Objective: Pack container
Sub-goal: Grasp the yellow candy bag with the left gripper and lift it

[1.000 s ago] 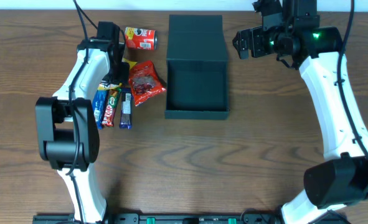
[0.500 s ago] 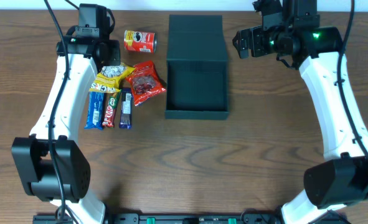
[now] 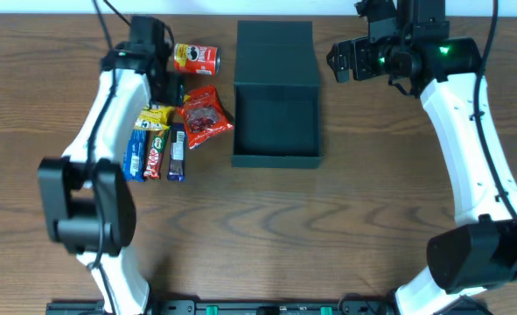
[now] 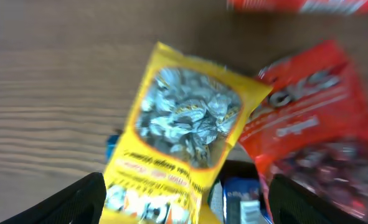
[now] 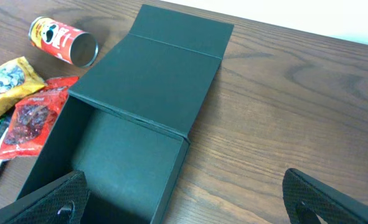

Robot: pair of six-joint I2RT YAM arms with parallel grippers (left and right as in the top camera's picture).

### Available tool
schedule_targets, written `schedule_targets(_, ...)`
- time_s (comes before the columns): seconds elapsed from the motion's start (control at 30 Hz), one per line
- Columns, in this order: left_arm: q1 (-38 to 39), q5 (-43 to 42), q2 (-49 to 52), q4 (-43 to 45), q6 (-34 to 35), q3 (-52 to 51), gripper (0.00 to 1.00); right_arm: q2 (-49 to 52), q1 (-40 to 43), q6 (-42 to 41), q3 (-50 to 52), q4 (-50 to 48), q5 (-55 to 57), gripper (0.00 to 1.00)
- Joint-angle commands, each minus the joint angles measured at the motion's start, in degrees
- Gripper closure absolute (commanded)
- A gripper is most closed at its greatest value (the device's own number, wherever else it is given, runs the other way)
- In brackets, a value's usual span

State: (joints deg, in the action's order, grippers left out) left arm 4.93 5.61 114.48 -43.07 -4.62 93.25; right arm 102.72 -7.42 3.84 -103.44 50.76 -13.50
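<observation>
The container [image 3: 275, 131] is a dark teal box at the table's middle, open, with its flap lid [image 3: 275, 51] laid back. Its hollow shows no contents in the right wrist view, container [image 5: 115, 165]. My left gripper [image 3: 164, 87] hovers over the snack pile. In its wrist view the left gripper [image 4: 184, 200] stands open, its fingers [image 4: 78, 202] wide on either side of the lower end of a yellow packet [image 4: 187, 124]. A red packet [image 4: 314, 124] lies beside it. My right gripper [image 3: 338, 63] is open at the container's far right corner, nothing between its fingers [image 5: 53, 199].
A red crisp can [image 3: 197, 58] lies on its side behind the packets. Three snack bars [image 3: 157, 150] lie side by side in front of the yellow packet [image 3: 153, 116], left of the red packet [image 3: 207, 115]. Bare wood lies in front of the container.
My left gripper has gone from shut to open and risen a little over the yellow packet. The right arm has not moved.
</observation>
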Motion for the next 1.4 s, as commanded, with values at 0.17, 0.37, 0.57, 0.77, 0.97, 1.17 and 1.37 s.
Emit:
schedule_targets(0.17, -0.5, 0.8, 6.4, 0.2, -10.7, 0.7, 0.09, -0.4, -0.5, 0.5, -0.4, 0.4, 0.0, 0.01)
schedule_targets(0.37, -1.9, 0.9, 9.8, 1.2, -12.1, 0.7, 0.11, -0.4, -0.5, 0.5, -0.4, 0.5, 0.0, 0.01)
schedule_targets(0.57, -2.3, 0.8, 10.9, 2.5, -12.1, 0.7, 0.55, -0.4, -0.5, 0.5, -0.4, 0.5, 0.0, 0.01)
schedule_targets(0.77, -2.3, 0.8, 10.9, 2.7, -12.1, 0.7, 0.87, -0.4, -0.5, 0.5, -0.4, 0.4, 0.0, 0.01)
schedule_targets(0.97, -2.3, 1.2, 10.1, 2.3, -10.4, 1.2, 0.95, -0.4, -0.5, 0.5, -0.4, 0.2, 0.0, 0.01)
schedule_targets(1.17, -2.3, 5.8, 5.7, 0.4, -4.8, 5.2, 0.94, -0.4, -0.4, -1.6, -0.4, 0.1, 4.0, 0.01)
schedule_targets(1.37, -1.0, 5.8, -2.0, 0.2, 0.1, 7.2, 0.94, -0.4, 1.8, -6.3, -0.4, -0.4, 7.1, 0.01)
